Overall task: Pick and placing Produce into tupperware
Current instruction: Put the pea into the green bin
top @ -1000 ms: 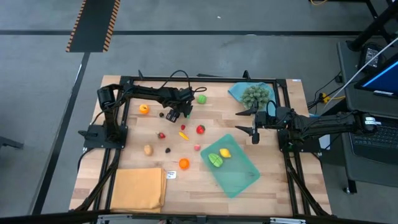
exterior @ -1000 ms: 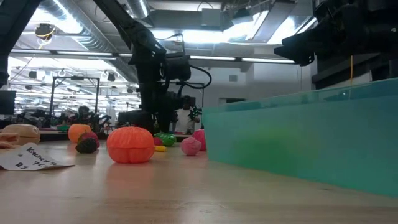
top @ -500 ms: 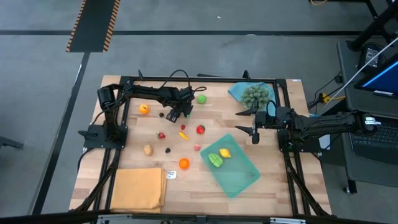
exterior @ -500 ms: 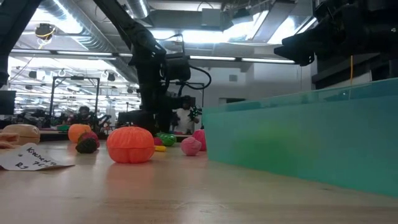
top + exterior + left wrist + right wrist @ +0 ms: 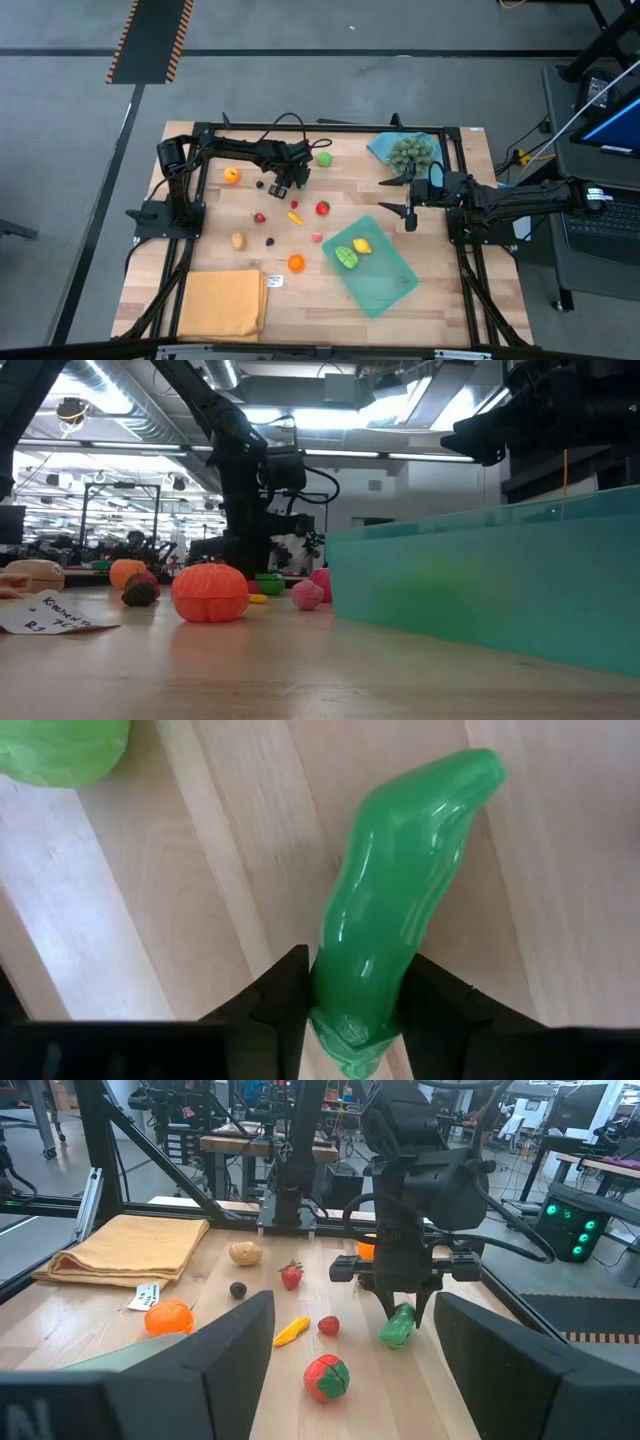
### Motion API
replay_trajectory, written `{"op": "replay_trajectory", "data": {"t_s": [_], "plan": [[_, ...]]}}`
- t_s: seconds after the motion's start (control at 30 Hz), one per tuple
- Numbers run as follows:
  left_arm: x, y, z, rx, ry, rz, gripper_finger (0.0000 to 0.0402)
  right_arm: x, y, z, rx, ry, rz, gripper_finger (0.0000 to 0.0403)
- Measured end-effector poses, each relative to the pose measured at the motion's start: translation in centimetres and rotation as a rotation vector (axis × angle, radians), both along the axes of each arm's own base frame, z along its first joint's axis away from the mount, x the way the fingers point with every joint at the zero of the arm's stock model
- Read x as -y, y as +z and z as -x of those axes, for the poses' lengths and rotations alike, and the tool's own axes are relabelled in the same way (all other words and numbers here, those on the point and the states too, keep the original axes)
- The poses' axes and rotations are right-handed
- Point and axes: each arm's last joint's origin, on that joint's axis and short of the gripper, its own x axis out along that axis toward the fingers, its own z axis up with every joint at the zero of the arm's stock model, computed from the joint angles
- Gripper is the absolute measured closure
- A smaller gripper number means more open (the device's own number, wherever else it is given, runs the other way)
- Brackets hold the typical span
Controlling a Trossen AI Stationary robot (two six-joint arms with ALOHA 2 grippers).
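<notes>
The left gripper (image 5: 350, 1005), wider a second ago, is now clamped on the green pepper (image 5: 400, 910), so lifting toward the tupperware (image 5: 385, 285) is judged next.

A small white paper tag (image 5: 50, 615) on the table bears handwriting, too blurred to read.

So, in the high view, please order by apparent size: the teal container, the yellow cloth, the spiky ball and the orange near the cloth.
1. yellow cloth
2. teal container, nearly alike
3. spiky ball
4. orange
</notes>
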Motion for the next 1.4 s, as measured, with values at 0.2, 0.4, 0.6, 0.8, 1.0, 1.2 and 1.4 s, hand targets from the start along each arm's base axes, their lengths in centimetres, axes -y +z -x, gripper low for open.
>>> {"op": "replay_trajectory", "data": {"t_s": [0.2,0.4,0.6,0.8,1.0,1.2,1.4], "plan": [[0.0,0.0,0.0,0.004,0.026,0.004,0.0256,0.0,0.0,0.0,0.0,0.0,0.0,0.0127],[0.0,0.0,0.0,0.014,0.088,0.007,0.0282,0.0,0.0,0.0,0.0,0.0,0.001,0.0127],[0.0,0.0,0.0,0.022,0.099,0.02,0.0283,0.0,0.0,0.0,0.0,0.0,0.001,0.0127],[0.3,1.3,0.2,0.075,0.09,0.046,0.027,0.0,0.0,0.0,0.0,0.0,0.002,0.0127],[0.6,4.3,0.8,0.169,0.11,0.054,0.0284,0.0,0.0,0.0,0.0,0.0,0.002,0.0127],[1.0,8.0,1.6,0.384,0.086,0.228,0.0283,0.0,0.0,0.0,0.001,0.0,-0.002,0.0127],[1.1,10.8,1.5,0.609,0.003,0.293,0.0282,0.0,0.0,-0.1,0.001,-0.001,-0.035,0.0127]]}}
